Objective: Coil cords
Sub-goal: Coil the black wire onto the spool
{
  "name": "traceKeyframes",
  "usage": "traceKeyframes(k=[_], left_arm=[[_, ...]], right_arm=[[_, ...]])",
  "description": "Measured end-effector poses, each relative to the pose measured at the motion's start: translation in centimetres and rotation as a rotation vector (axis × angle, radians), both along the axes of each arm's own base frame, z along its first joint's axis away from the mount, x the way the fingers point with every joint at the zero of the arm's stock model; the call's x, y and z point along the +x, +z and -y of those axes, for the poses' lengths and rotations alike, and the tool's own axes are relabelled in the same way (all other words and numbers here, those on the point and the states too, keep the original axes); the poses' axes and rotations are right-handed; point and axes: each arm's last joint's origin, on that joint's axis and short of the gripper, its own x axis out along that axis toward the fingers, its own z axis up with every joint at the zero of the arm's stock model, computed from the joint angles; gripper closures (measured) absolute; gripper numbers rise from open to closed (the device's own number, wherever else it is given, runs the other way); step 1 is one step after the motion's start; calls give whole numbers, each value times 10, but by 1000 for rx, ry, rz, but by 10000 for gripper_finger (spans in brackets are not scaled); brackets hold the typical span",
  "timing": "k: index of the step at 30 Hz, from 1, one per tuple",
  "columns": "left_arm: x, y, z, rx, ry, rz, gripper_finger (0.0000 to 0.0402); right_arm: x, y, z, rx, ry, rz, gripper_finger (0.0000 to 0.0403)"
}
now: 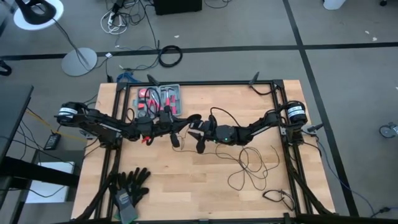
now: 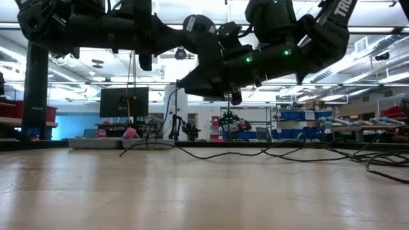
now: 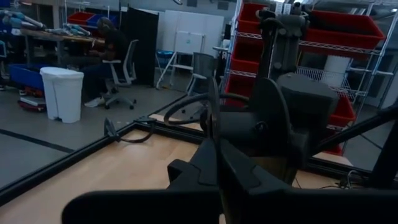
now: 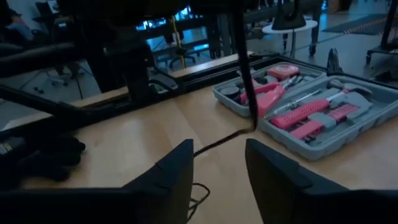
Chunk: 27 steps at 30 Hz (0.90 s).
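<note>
Between my right jaws, standing apart, the cords trail past the toolbox; I should close only once centred. My left jaws are shut.

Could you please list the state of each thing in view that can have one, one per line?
Left hand: shut, raised above mid-table.
Right hand: open, a cord between its fingers, raised above the table.
Cord: uncoiled, loose loops on the table's right part; one strand hangs in front of the right hand.
Tool case: open, pink tools inside.
Gloves: lying flat near the front-left edge.
</note>
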Motion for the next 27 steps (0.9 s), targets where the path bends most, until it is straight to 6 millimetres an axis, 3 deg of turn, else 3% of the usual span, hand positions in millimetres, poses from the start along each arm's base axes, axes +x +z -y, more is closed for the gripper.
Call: traceKeyframes(k=[7, 15, 22, 27], left_arm=[[-2, 8, -1, 22, 21, 82, 401], [0, 13, -1, 43, 29, 97, 401], [0, 13, -1, 42, 36, 93, 401], [0, 13, -1, 41, 47, 92, 401]], right_arm=[[0, 2, 3, 85, -20, 52, 236], [9, 13, 7, 47, 12, 75, 256], [10, 14, 9, 44, 29, 76, 302], [10, 14, 8, 19, 33, 68, 367]])
